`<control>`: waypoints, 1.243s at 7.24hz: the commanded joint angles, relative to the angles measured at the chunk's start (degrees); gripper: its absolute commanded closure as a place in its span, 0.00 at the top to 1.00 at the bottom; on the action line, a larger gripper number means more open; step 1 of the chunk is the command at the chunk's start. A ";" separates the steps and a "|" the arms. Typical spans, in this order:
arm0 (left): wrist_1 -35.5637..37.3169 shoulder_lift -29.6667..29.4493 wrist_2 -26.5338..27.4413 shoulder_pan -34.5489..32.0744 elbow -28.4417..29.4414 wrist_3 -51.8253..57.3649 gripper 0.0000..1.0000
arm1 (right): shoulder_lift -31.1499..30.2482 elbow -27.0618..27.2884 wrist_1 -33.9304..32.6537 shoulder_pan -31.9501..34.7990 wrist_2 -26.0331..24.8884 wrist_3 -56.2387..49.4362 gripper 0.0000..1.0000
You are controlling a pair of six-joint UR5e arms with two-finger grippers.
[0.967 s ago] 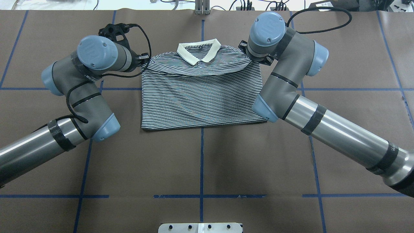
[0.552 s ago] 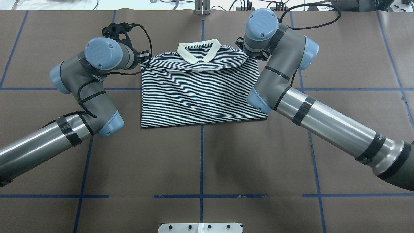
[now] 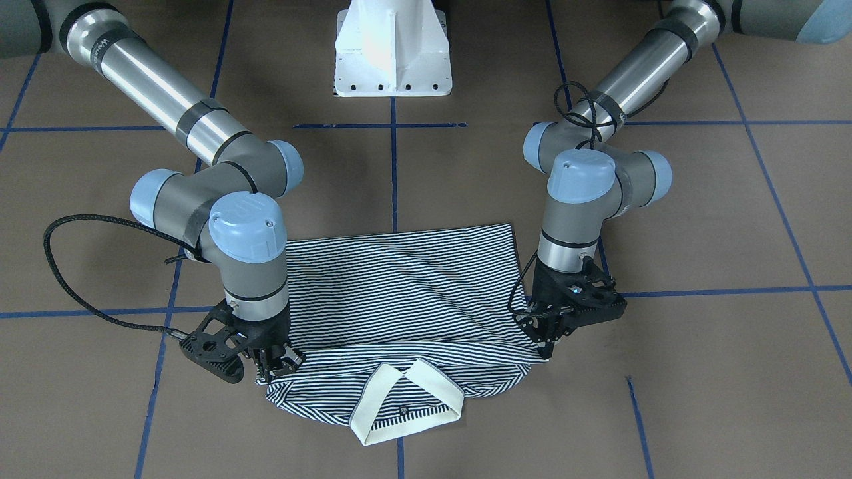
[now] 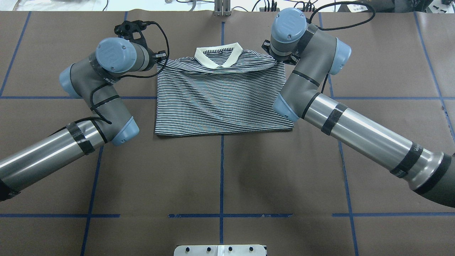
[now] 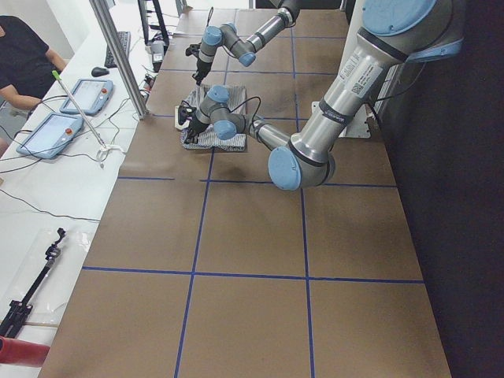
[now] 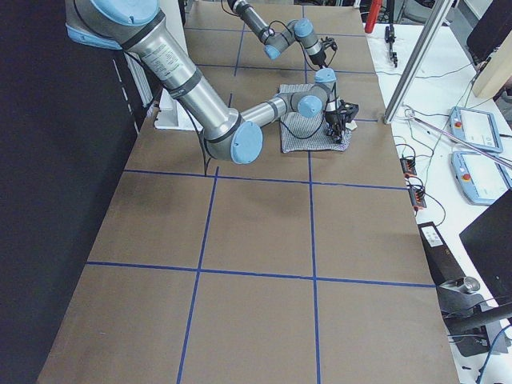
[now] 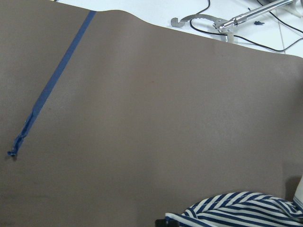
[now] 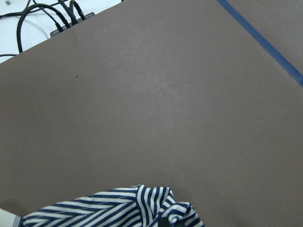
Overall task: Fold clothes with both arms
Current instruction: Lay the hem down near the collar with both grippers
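Overhead exterior: shirt (image 4: 220,103) gripped; right arm (image 4: 359,137) lettering (image 4: 416,147) unreadable.

The polo shirt (image 4: 220,103) lies on the worktop (image 4: 220,177), collar (image 4: 218,57) at its far edge. The left gripper (image 4: 160,58) and the right gripper (image 4: 276,58) flank that edge's corners.

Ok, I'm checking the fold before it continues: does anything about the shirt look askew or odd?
Nothing damaged. The polo shirt has diagonal creases across its body, and the corners of its folded-over lower part bunch where the left gripper and right gripper pinch them; the collar sits centred.
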 commanded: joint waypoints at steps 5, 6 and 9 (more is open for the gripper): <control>0.54 5.97 -0.43 -0.40 -12.67 0.21 0.00 | -10.07 18.13 -0.26 0.42 5.19 0.08 0.00; 0.63 6.79 -0.43 -0.48 -13.86 0.21 0.00 | -10.54 19.13 -0.35 0.68 5.19 -0.10 0.00; 0.02 6.10 -0.08 -0.57 -10.46 0.21 0.00 | -9.67 15.04 -0.17 2.35 4.57 -2.12 0.00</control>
